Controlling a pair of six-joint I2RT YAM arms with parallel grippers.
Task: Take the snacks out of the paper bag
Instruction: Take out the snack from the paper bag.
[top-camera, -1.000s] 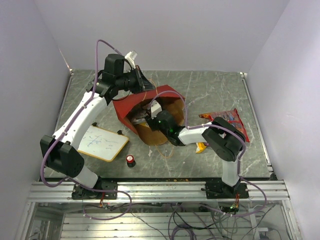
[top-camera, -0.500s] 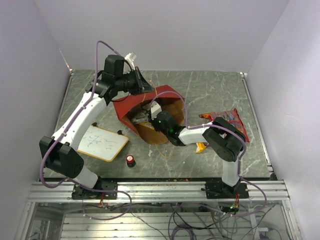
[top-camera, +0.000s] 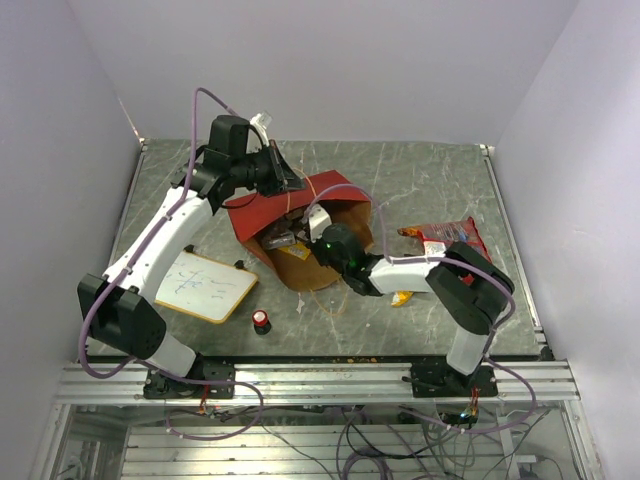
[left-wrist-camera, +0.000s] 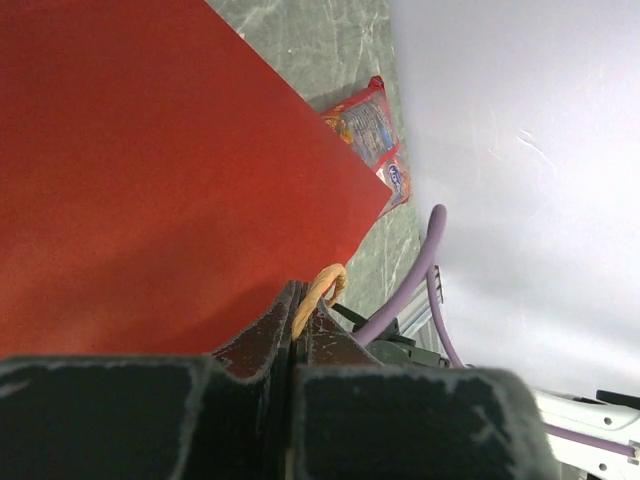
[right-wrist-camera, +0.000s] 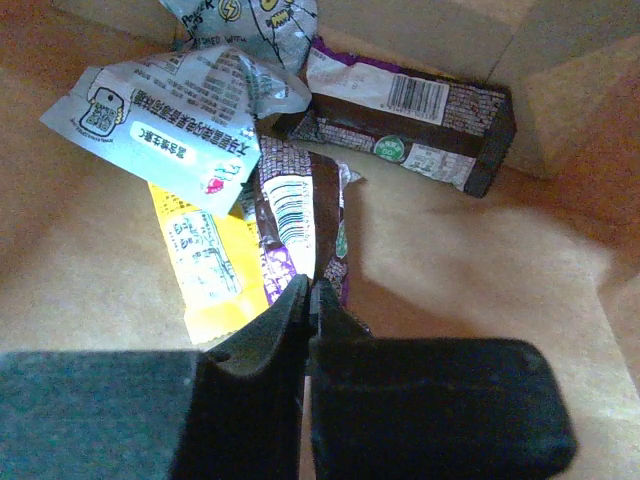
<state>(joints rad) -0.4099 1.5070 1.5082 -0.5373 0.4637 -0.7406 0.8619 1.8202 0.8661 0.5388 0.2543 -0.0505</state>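
The paper bag (top-camera: 335, 190) lies on its side on the grey marble-pattern table (top-camera: 420, 175). It is boxy, with a smooth matt red outside (left-wrist-camera: 150, 170) and a rough brown kraft inside (right-wrist-camera: 470, 270).

The left gripper (left-wrist-camera: 300, 300) is at the bag's upper rim. Its dark, scratched fingers are pressed together on the thin tan string handle (left-wrist-camera: 325, 285), which comes out between them in a small loop just beside the red wall.

The right gripper (right-wrist-camera: 307, 295) is inside the bag, low over the kraft floor. In front of it lies a heap of snacks:
- a crinkled pale blue foil packet (right-wrist-camera: 190, 110) with printed text
- a flat yellow packet (right-wrist-camera: 205, 265), partly under the blue one
- a narrow purple-brown bar (right-wrist-camera: 305, 215) with a barcode
- a longer dark brown bar (right-wrist-camera: 400, 105) against the back wall of the bag

The right fingers are almost together, with only a thin slit between them. The near end of the purple-brown bar goes into this slit, so it looks pinched there.

Outside the bag, to its right on the table, lies a flat glossy red chip bag (top-camera: 450, 240). A small yellow-orange packet (top-camera: 400, 297) lies nearer, partly under the right arm. To the bag's left lie a wood-framed whiteboard (top-camera: 205, 285) and a red-topped knob (top-camera: 261, 320).
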